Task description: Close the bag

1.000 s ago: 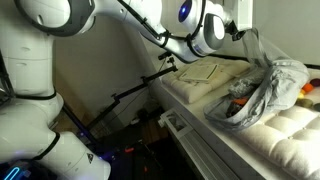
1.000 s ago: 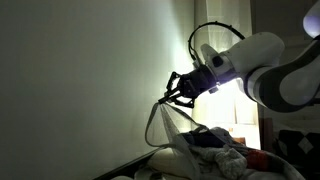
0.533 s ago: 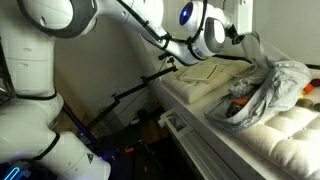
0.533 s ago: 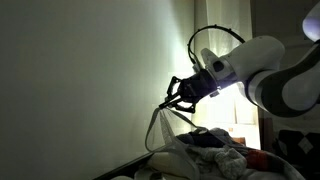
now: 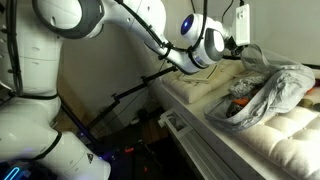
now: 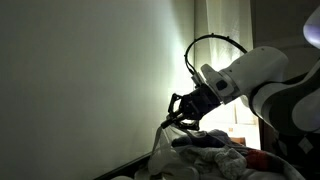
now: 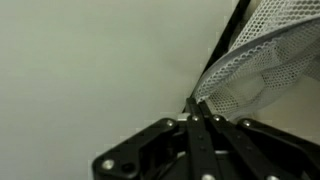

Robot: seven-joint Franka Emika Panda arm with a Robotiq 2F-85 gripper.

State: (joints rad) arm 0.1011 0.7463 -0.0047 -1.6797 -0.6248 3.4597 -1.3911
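The bag is a crinkled translucent grey-silver mesh bag lying on a white padded surface, with orange items showing through. In an exterior view it is a pale heap under the gripper. My gripper is at the bag's upper edge and also shows in an exterior view. In the wrist view the fingers are pressed together, with a thin edge of pale mesh-looking material running from the tips. The pinched spot itself is dark.
A folded cream cloth lies on the padded surface beside the bag. A dark stand leans below the surface's edge. A plain wall is close behind the gripper. Dark blue cloth and a red item lie in the bag.
The gripper has moved down towards the bag, and the wrist has turned. The lifted strip of bag edge has come down with it but still hangs above the heap.
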